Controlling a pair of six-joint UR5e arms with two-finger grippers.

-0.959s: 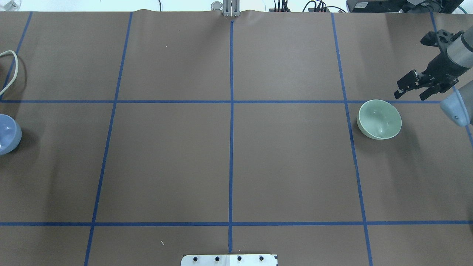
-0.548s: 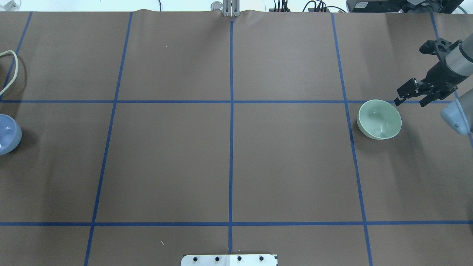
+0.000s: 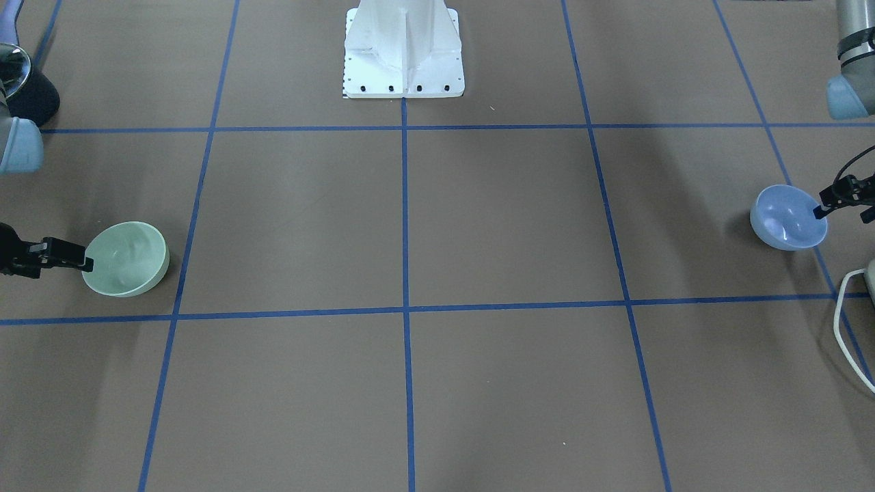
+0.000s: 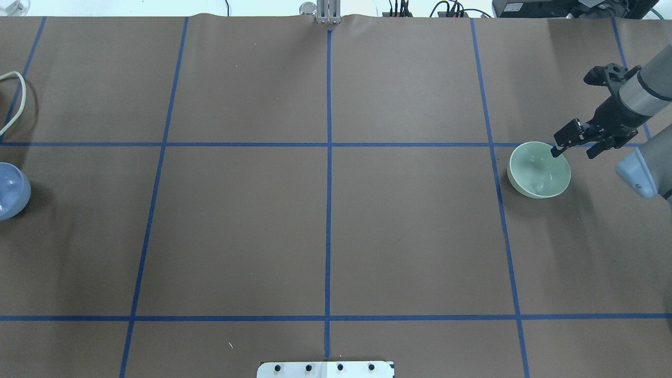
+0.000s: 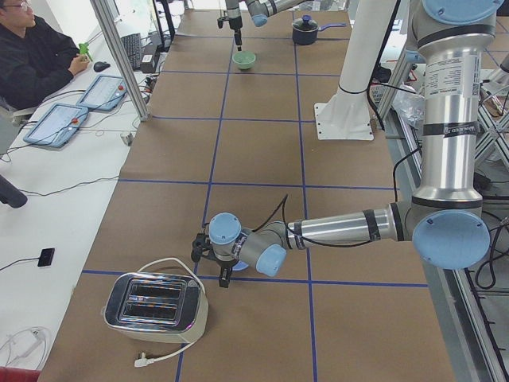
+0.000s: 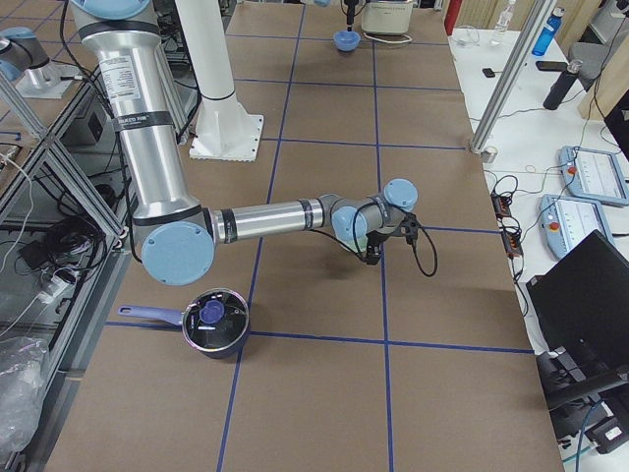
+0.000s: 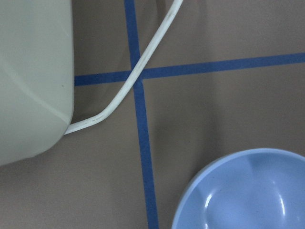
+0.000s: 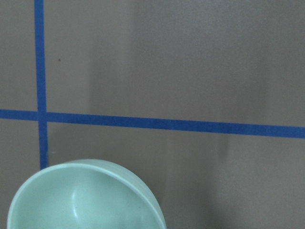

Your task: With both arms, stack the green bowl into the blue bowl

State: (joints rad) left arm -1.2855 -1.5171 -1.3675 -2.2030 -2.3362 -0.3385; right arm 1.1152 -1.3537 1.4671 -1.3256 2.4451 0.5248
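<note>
The green bowl [image 4: 539, 169] sits upright at the table's right, also in the front view [image 3: 126, 258] and right wrist view [image 8: 86, 198]. My right gripper [image 4: 572, 153] is open at its far-right rim, one fingertip [image 4: 555, 152] over the rim and the other outside; it also shows in the front view [image 3: 58, 266]. The blue bowl [image 4: 10, 190] sits at the far left edge, also in the front view [image 3: 787, 216] and left wrist view [image 7: 243, 191]. My left gripper [image 3: 844, 213] is open, one finger inside the blue bowl's rim and one outside.
A toaster [image 5: 155, 306] with a white cord [image 4: 16, 100] stands just beyond the blue bowl. A lidded pot [image 6: 211, 322] sits near the right arm's base. The white pedestal [image 3: 403, 48] is at the robot's side. An operator [image 5: 32, 56] sits beside the table.
My right gripper has moved left and nearer to the green bowl; one fingertip is now over its rim. Neither bowl has moved.
</note>
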